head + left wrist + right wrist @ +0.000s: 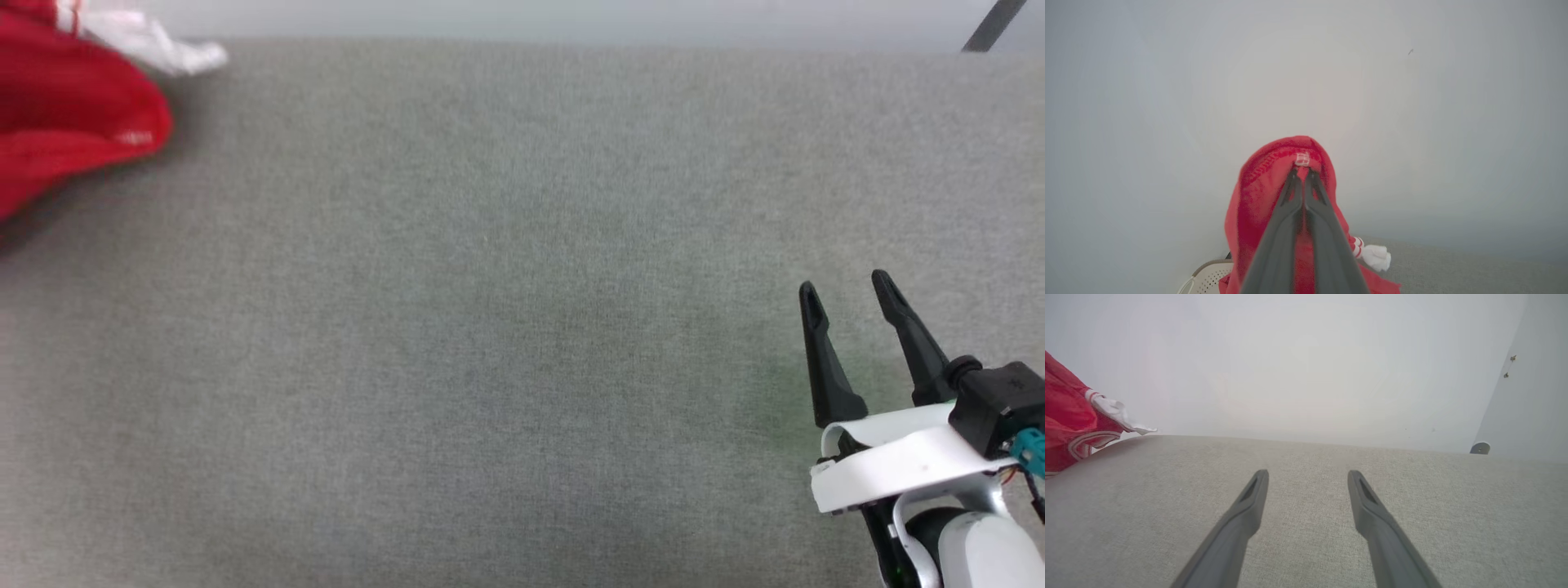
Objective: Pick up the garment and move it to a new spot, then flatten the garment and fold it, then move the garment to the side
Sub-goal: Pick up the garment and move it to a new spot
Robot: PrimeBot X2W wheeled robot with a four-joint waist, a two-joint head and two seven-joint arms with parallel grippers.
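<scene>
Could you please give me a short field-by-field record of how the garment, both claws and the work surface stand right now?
surface: grey woven fabric
garment: red T-shirt, bunched, at the surface's far left, white sleeve dangling
left claw: shut on the garment's red cloth
right claw: open, holding nothing, over the surface, apart from the garment
basket: cream, perforated, partly hidden behind the garment in the left wrist view
folding: not yet begun

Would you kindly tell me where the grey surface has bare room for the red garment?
The grey surface is bare across its middle, between the garment at far left and the open right gripper at near right. Crowded: far left, where the left gripper grips the garment.
</scene>
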